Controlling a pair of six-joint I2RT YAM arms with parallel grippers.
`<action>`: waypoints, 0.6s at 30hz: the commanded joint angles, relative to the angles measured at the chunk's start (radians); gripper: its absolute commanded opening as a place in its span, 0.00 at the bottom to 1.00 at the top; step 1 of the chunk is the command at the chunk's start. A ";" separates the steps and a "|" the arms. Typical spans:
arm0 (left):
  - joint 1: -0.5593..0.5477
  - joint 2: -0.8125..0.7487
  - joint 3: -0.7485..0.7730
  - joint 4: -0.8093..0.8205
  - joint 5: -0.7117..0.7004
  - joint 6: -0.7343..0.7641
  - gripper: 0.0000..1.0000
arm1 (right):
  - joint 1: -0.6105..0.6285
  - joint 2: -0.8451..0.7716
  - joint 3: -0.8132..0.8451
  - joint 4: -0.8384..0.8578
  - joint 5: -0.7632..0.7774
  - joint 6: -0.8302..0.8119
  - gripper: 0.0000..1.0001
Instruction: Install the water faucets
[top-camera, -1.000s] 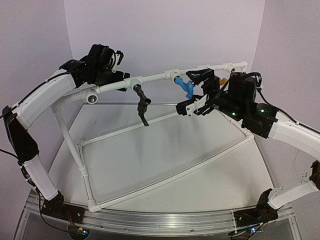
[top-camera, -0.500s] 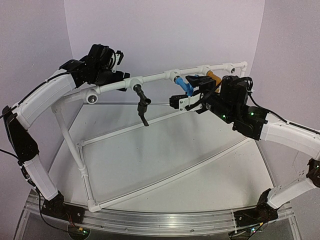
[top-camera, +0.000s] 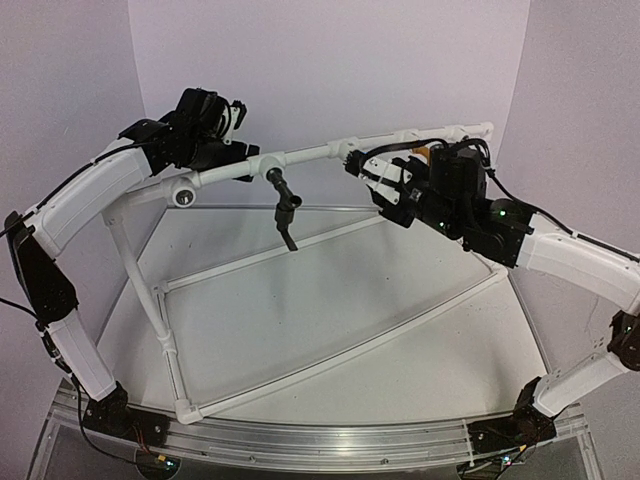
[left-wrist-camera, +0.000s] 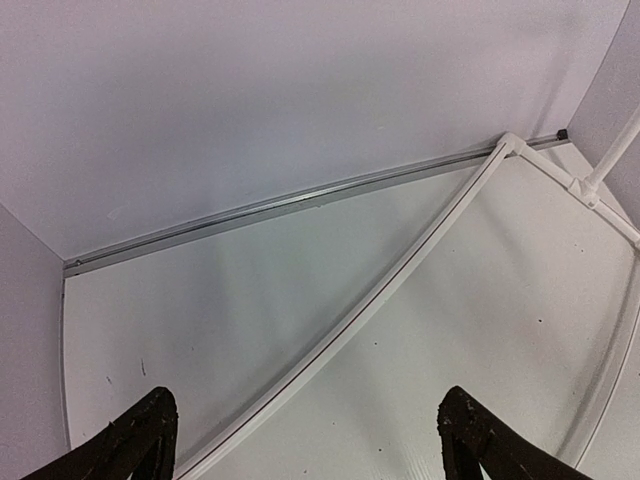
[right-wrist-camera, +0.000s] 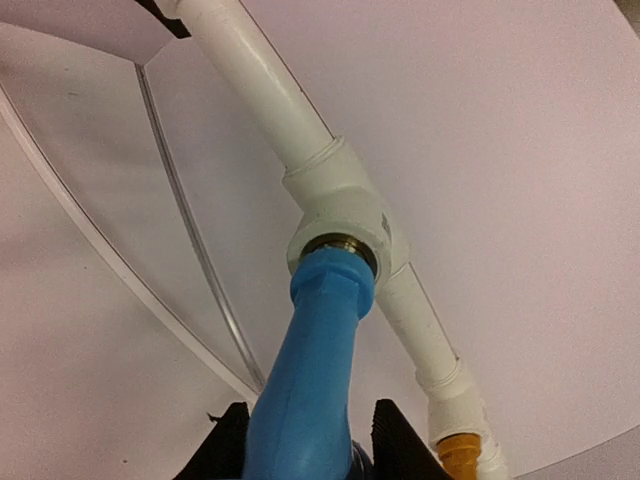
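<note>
The blue faucet is screwed into a tee socket of the white pipe frame. My right gripper is shut on its body, one black finger on each side. In the top view the right gripper hides this faucet. The mustard-yellow faucet sits in the socket further right and shows as a small orange patch behind the right wrist. The black faucet hangs from the second socket from the left on the top pipe. My left gripper rests at the pipe's upper left end, open, with nothing between its fingertips.
The white pipe frame stands on the table, with slanted legs and a rectangular base. An aluminium rail runs along the near edge. Purple walls close in the back and both sides.
The right gripper moved up and left from below the blue faucet onto it, and its jaws closed around it. The left arm has not moved.
</note>
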 joint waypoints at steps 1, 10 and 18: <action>-0.014 -0.009 0.031 0.040 0.027 -0.002 0.89 | 0.005 0.022 0.098 -0.082 -0.041 0.436 0.35; -0.014 -0.032 0.013 0.043 0.019 -0.011 0.89 | 0.004 -0.017 0.096 -0.140 -0.211 0.946 0.27; -0.013 -0.047 -0.003 0.044 0.018 -0.019 0.89 | -0.018 -0.053 0.045 -0.075 -0.368 1.304 0.17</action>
